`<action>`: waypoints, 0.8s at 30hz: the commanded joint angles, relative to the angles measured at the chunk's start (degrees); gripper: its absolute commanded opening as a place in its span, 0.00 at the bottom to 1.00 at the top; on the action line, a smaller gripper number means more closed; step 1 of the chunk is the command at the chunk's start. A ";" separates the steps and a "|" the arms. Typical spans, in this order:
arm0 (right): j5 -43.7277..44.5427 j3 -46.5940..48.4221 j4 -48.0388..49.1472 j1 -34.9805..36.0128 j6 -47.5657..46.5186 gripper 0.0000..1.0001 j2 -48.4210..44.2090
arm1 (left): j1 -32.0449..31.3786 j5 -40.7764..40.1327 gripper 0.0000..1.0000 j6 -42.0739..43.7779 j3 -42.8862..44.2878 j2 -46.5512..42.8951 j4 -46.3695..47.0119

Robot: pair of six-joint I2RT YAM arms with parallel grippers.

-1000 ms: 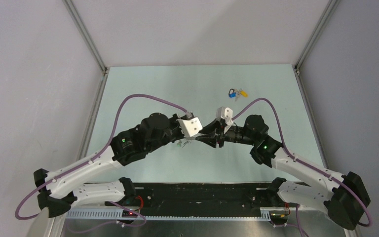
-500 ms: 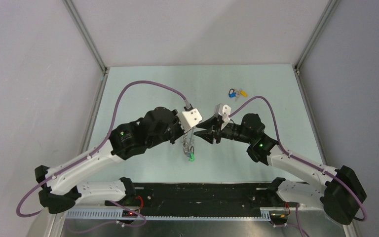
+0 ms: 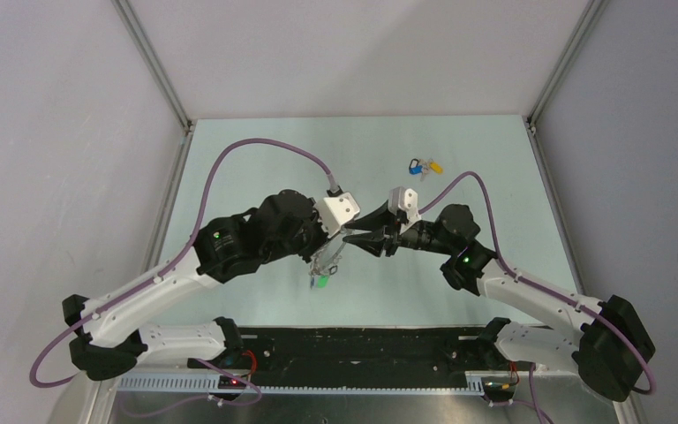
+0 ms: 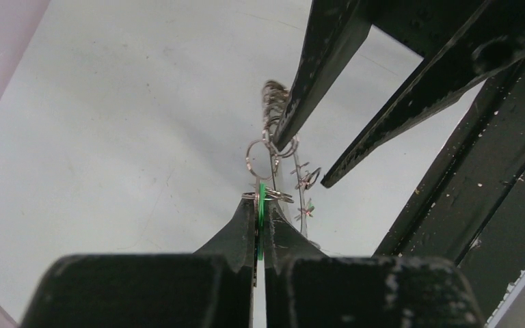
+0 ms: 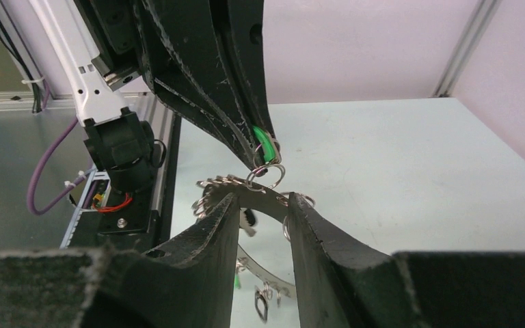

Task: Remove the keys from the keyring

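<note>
The keyring (image 5: 260, 272), a flat grey toothed ring, hangs in the air between my two grippers, above the table (image 3: 256, 159). My left gripper (image 4: 261, 199) is shut on a green key head (image 4: 262, 208). A small split ring links this key to the keyring's top. My right gripper (image 5: 262, 195) is open, with its fingertips (image 5: 227, 205) astride the keyring's upper arc. One finger touches the arc. Other keys dangle from the ring: a black-headed one (image 5: 248, 220) and a green one (image 3: 322, 283). In the top view the grippers meet tip to tip at the table's middle.
A small bunch of blue- and yellow-headed keys (image 3: 425, 166) lies on the table at the back right. The enclosure walls and their metal posts (image 3: 154, 66) border the table on the left, right and back. The arm bases and a black rail (image 3: 362, 358) run along the near edge.
</note>
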 commanded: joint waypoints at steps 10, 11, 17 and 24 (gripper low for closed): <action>-1.35 2.60 4.15 1.45 1.88 0.35 2.38 | -0.40 1.42 0.00 -2.24 3.71 0.29 1.02; -1.34 2.68 4.26 1.52 1.89 0.35 2.46 | -0.43 1.72 0.00 -2.30 3.80 0.27 1.03; -0.92 3.60 4.70 1.81 2.29 0.34 3.68 | -0.40 3.10 0.00 -2.93 4.60 0.32 0.57; -1.41 4.46 5.65 2.20 3.01 0.37 5.07 | -0.44 5.39 0.00 -3.94 6.33 1.08 -1.25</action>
